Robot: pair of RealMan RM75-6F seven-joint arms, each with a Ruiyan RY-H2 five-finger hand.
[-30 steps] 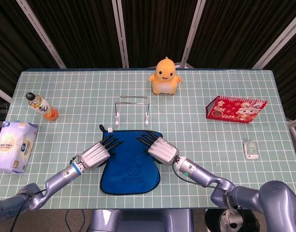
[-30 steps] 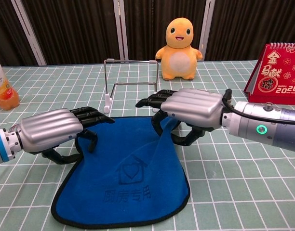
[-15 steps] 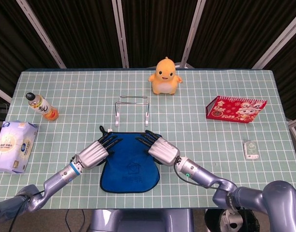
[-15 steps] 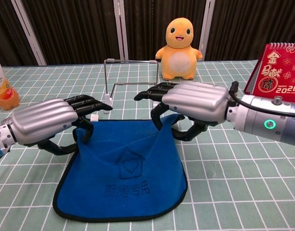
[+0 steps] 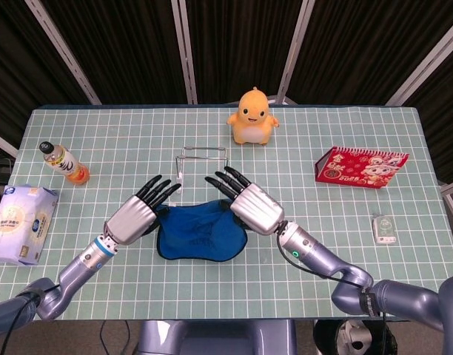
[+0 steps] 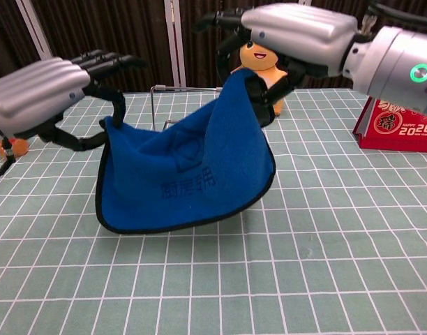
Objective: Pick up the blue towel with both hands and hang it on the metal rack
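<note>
The blue towel (image 6: 185, 174) hangs in the air between both hands, clear of the table, sagging in the middle; in the head view the towel (image 5: 200, 231) shows below the hands. My left hand (image 6: 39, 98) pinches its left top corner between thumb and fingers; that hand (image 5: 138, 211) sits left of the cloth. My right hand (image 6: 297, 35) pinches the right top corner, held higher; from above it (image 5: 249, 203) is right of the cloth. The metal rack (image 5: 202, 159) stands just beyond the towel, mostly hidden behind it in the chest view (image 6: 165, 91).
An orange plush toy (image 5: 252, 118) sits behind the rack. A red calendar (image 5: 360, 166) stands at the right, a small white item (image 5: 383, 229) near the right edge. A bottle (image 5: 64, 163) and a tissue pack (image 5: 23, 222) lie at the left.
Both hands have risen with the towel's top corners, lifting it off the table. The cloth now hangs bunched in front of the rack; the right hand is higher.
</note>
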